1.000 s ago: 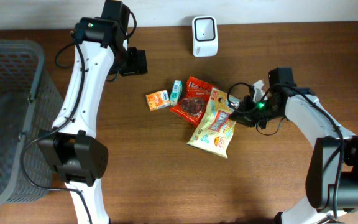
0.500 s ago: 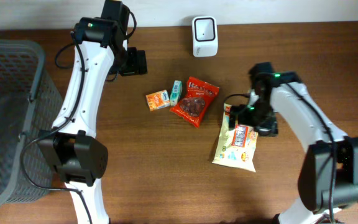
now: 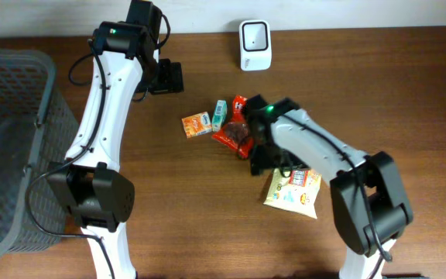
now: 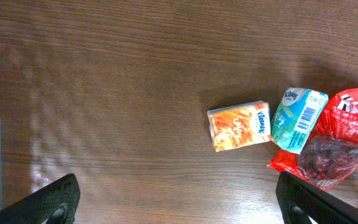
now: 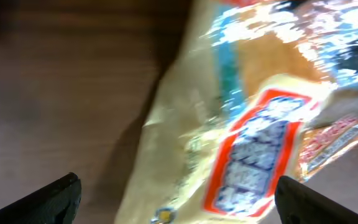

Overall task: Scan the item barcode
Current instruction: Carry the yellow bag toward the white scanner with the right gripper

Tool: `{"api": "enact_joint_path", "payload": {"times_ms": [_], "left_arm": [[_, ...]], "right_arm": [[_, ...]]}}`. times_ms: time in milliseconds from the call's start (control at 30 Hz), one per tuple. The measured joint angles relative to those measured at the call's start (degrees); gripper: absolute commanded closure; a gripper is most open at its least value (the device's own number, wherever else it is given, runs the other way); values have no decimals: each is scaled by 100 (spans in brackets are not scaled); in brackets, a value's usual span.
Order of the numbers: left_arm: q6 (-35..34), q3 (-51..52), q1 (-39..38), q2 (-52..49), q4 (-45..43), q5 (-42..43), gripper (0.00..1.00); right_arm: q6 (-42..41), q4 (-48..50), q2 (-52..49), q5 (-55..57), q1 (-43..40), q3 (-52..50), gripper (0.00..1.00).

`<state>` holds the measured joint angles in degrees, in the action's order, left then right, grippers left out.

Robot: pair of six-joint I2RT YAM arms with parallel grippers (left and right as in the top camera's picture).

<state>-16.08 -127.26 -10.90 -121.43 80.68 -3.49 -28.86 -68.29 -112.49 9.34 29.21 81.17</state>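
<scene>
The yellow snack bag point(image 3: 294, 191) lay flat on the table point(image 3: 378, 93), about 5 o'clock from its centre, its upper end hidden under the right arm. The right gripper point(image 5: 179, 196) hung close over it, jaws spread wide and pinching nothing, though that view was blurred. At the bag's 10 o'clock sat a red packet point(image 3: 228, 138), with a tissue pack point(image 3: 220, 113) and an orange carton point(image 3: 196, 125) at its 9 o'clock. The scanner point(image 3: 254, 35) stood at 12 o'clock. The left gripper point(image 4: 179, 199) hovered over bare wood, jaws spread
</scene>
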Motion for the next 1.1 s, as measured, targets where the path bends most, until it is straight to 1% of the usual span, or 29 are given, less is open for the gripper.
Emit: {"api": "enact_joint_path", "payload": {"times_ms": [100,167,267,333,367,400,500,533,567,600,633,667,767,867,900,933,1000,1033,1067,1100], "left_arm": [[0,0,0,0,2,0,1],[0,0,0,0,0,0,1],[0,0,0,0,-2,0,1],[0,0,0,0,2,0,1],[0,0,0,0,0,0,1],[0,0,0,0,0,0,1],[0,0,0,0,2,0,1],[0,0,0,0,4,0,1],[0,0,0,0,4,0,1],[0,0,0,0,4,0,1],[0,0,0,0,4,0,1],[0,0,0,0,2,0,1],[0,0,0,0,4,0,1],[0,0,0,0,7,0,1],[0,0,0,0,4,0,1],[0,0,0,0,-2,0,1],[0,0,0,0,7,2,1],[0,0,0,0,-11,0,1],[0,0,0,0,-4,0,1],[0,0,0,0,-4,0,1]], "right_arm": [[-223,-31,-188,291,417,-136,1],[-273,26,-256,503,459,-356,1],[-557,68,-254,981,459,-625,1],[-577,341,-168,1150,459,-732,1],[-586,487,-116,1224,459,-804,4],[-588,529,-92,1263,466,-837,14],[-669,697,-103,1458,466,-918,18],[-669,807,-81,1567,470,-975,23],[-664,905,-52,1652,474,-1036,41],[-697,968,-48,1681,474,-1071,55],[-699,1029,-63,1648,450,-1117,72],[-708,1032,-83,1585,376,-1158,96],[-531,946,-63,1172,-170,-1185,96],[-81,721,-72,319,-581,-916,96],[114,601,-87,-136,-638,-761,96],[262,354,-131,-494,-636,-529,96],[686,-208,-162,-1421,-623,363,96],[949,-297,-131,-1908,-623,772,96],[1412,-197,-55,-2704,-623,1145,96],[1655,-109,-26,-3220,-625,1215,96]]}}
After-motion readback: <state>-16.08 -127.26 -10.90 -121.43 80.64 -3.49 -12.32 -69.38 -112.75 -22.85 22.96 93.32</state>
